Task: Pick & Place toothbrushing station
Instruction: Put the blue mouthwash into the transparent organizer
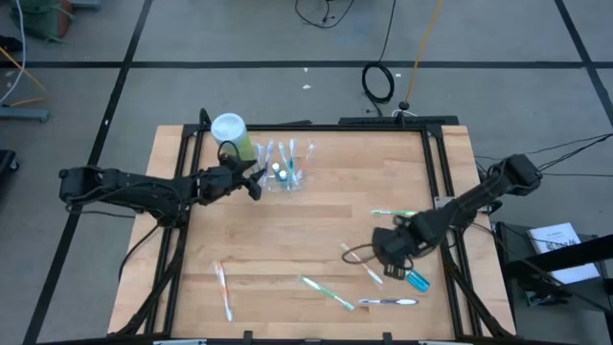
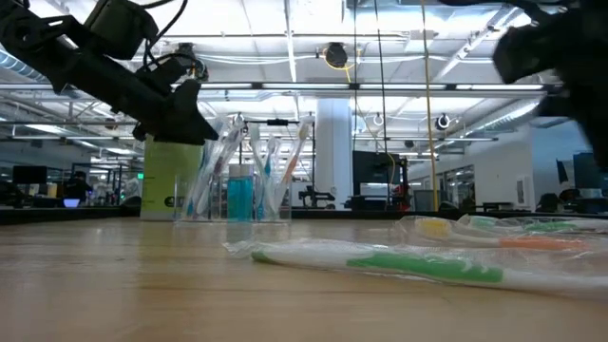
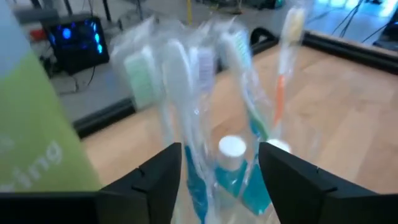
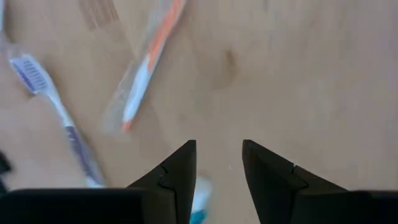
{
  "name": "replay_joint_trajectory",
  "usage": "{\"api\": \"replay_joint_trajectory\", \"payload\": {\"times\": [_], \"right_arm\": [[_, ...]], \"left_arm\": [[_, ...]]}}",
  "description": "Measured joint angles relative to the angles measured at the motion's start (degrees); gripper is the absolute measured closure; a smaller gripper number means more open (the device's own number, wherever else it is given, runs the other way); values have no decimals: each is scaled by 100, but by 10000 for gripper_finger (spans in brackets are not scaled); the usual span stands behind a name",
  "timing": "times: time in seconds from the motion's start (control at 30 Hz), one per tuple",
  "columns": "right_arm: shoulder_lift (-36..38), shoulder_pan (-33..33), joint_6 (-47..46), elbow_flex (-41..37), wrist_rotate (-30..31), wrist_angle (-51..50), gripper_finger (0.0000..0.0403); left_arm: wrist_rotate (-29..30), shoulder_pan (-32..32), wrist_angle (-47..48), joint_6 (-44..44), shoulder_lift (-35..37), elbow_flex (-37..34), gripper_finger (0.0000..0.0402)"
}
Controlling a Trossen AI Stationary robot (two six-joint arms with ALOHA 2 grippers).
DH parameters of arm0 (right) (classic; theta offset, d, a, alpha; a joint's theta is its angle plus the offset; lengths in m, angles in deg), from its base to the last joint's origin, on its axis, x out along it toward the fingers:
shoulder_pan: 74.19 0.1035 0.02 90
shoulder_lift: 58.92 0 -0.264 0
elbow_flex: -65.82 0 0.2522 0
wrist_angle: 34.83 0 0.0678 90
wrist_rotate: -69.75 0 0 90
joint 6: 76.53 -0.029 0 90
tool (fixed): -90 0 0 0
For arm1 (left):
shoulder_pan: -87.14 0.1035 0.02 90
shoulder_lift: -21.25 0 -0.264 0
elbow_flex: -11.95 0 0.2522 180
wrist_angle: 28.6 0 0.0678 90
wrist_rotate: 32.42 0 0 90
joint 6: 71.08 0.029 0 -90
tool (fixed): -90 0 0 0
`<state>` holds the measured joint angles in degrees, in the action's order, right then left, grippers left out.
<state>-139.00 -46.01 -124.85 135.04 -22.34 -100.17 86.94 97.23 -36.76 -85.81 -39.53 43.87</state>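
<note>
A small clear cup (image 1: 284,177) stands at the table's far middle, holding several wrapped toothbrushes (image 3: 186,81) and small blue toothpaste tubes (image 3: 231,168). My left gripper (image 1: 257,182) is open at the cup's left side; in its wrist view (image 3: 221,180) its fingers flank the cup's contents. My right gripper (image 1: 388,257) is open and empty, pointing down over the table's near right, with a blue toothpaste tube (image 1: 418,280) just beside it; the tube also shows in the right wrist view (image 4: 200,202). An orange-and-white wrapped toothbrush (image 4: 149,56) and a purple one (image 4: 56,118) lie flat nearby. My left gripper's open fingers (image 3: 165,180) come level from the table's left and stand just left of the cup's upper part with its wrapped toothbrushes. I cannot tell whether they touch the cup or the wrappers.
A light-green bottle with a white cap (image 1: 235,134) stands just left of and behind the cup. Loose toothbrushes lie near the front edge (image 1: 222,287), (image 1: 326,292), (image 1: 388,302) and at the right (image 1: 393,213). A black frame rail (image 1: 441,172) borders the table.
</note>
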Motion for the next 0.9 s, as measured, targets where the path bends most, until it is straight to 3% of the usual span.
{"api": "replay_joint_trajectory", "payload": {"times": [0.13,0.57,0.73,0.9], "right_arm": [[-21,453,-1457,-120,-239,-209,277],[-60,794,-2561,-997,-437,278,277],[-62,794,-2572,-1097,-860,577,277],[-62,751,-2003,-1097,-538,558,277]], "left_arm": [[293,-54,-52,284,21,4,168],[186,-60,-192,315,19,4,160],[106,-60,-237,419,19,4,160],[104,-60,-239,458,19,4,160]]}}
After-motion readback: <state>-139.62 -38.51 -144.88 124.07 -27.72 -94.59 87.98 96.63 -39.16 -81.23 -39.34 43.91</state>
